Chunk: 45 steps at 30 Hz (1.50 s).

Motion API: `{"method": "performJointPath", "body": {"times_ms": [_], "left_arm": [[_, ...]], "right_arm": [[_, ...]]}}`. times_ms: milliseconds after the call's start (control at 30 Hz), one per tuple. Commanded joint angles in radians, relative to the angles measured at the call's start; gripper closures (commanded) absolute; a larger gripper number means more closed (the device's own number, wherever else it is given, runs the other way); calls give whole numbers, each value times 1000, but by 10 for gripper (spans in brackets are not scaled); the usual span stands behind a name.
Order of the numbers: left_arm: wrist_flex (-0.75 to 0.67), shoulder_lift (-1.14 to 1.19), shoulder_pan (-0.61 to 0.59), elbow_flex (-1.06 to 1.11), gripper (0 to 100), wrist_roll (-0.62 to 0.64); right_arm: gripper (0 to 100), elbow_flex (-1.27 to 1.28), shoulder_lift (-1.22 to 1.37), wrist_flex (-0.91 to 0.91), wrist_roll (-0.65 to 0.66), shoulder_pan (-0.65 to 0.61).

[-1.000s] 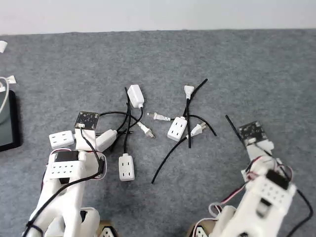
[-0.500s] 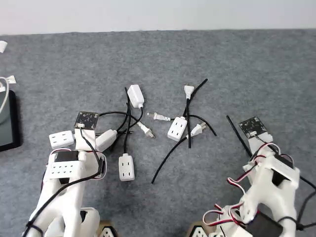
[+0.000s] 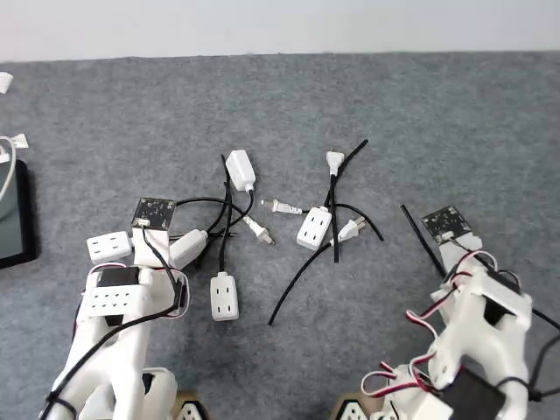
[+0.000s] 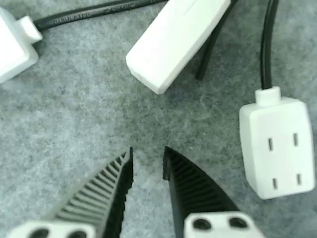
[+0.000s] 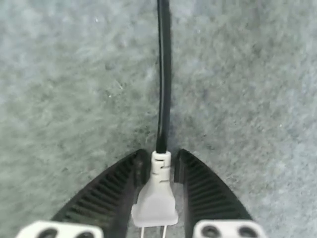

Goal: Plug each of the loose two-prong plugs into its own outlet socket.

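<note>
While the left pincer (image 4: 148,154) gapes empty, the right pincer (image 5: 161,154) closes around a plug (image 5: 154,202), cord (image 5: 163,74) stretching away.

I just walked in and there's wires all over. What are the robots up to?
Two robot arms are working on a plugging-in job. The right tool is closing on a two-prong plug by its sides, its black cord trailing over the grey mat. The left tool hangs over the mat, slightly open and empty, near a white outlet socket. Other plugs lie unplugged in the middle.
</note>
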Motion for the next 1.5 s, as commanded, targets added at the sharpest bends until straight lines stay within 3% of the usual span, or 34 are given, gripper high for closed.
{"method": "performJointPath", "body": {"times_ms": [0, 233, 567, 733, 967, 1200, 1333, 1467], "left_arm": [[-20, -23, -9, -12, 908, 9], [-20, -23, -9, -12, 937, 8], [-18, -23, -8, -12, 986, 5], [18, -21, 0, -15, 986, -37], [23, -18, 0, -15, 987, -103], [38, -21, 40, -12, 987, -189], [71, -21, 84, -10, 987, -284], [75, -21, 89, -10, 987, -296]], "right_arm": [[990, -81, 48, -22, 9, -8], [990, -140, 62, 15, -26, -7], [990, -313, -377, 469, -169, -96], [991, -334, -613, 651, -331, -398], [991, -367, -745, 604, -568, -880], [991, -364, -720, 443, -677, -1164], [991, -316, -621, 323, -750, -1260], [991, -226, -545, 185, -778, -1334]]}}
